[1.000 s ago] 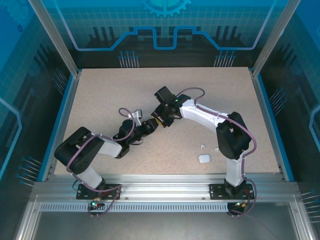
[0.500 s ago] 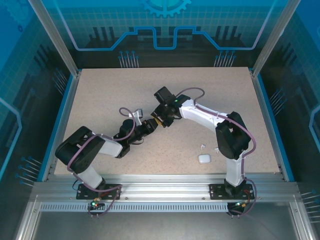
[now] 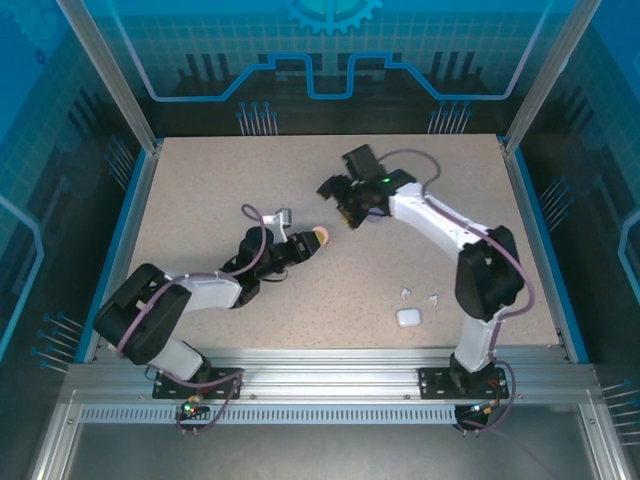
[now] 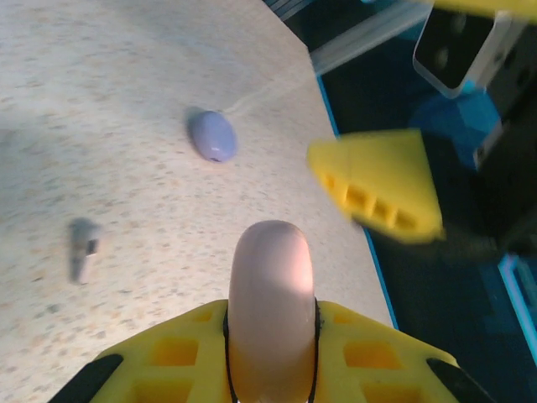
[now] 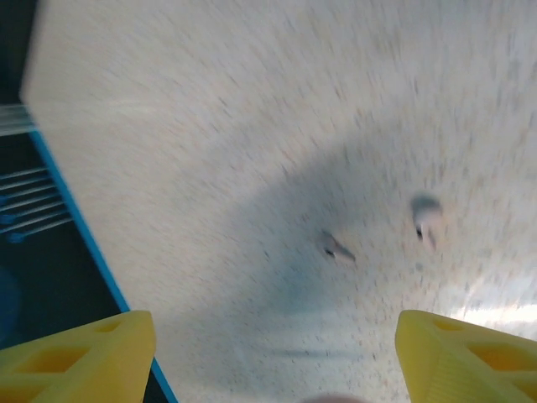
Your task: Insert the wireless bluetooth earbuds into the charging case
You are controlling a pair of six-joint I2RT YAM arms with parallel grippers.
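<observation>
My left gripper [image 4: 270,357] is clamped on the smooth pale pink oval charging case [image 4: 270,277]; my right gripper [image 5: 273,357] hangs with jaws spread wide above the speckled beige table [image 5: 252,126].

A speckled beige table [image 3: 200,190] sits inside an enclosure, its left and right sides edged with blue trim [image 3: 118,250]. An aluminium rail [image 3: 330,385] runs along the near side. Slanted aluminium posts [image 3: 107,70] frame blue panels [image 3: 330,50] printed with gear and circuit graphics.
</observation>
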